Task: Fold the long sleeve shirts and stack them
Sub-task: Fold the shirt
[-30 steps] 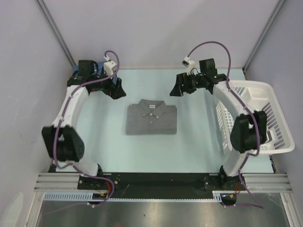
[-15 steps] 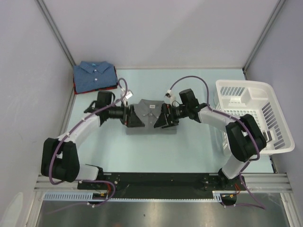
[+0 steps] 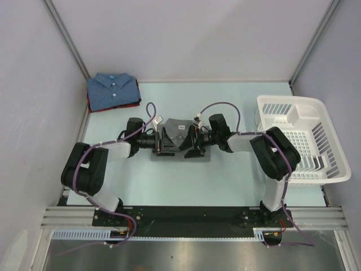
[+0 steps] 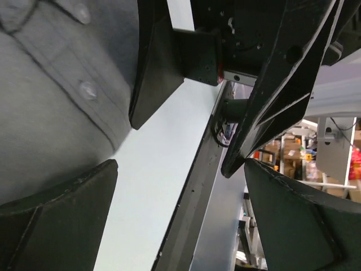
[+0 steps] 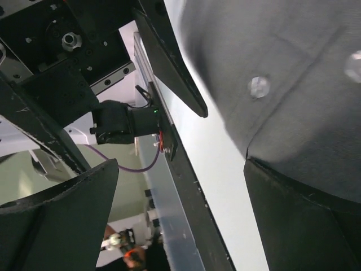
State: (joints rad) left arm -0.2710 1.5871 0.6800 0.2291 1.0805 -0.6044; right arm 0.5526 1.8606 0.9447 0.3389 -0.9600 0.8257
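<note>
Folded grey shirt (image 3: pixel 180 131) at the middle of the table (image 3: pixel 237 169), bracketed side to side.
Far-left corner: blue shirt (image 3: pixel 113 90). Then left claw (image 3: pixel 163 141), gaping and empty, low over the grey shirt's left half; right claw (image 3: pixel 192 144) likewise over its right half; equally near.

We count three shirts: one grey shirt (image 3: pixel 180 135), one blue shirt (image 3: pixel 113 89), one dark red shirt (image 3: pixel 92 107). One white basket (image 3: pixel 290 100). Two grippers: left gripper (image 3: pixel 167 141), right gripper (image 3: pixel 193 143).

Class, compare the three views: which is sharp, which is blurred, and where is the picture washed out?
Top view: evenly lit, grey shirt and basket sharp. Left wrist: shirt slightly soft, fingers dark. Right wrist: shirt blurred, table washed out white.
</note>
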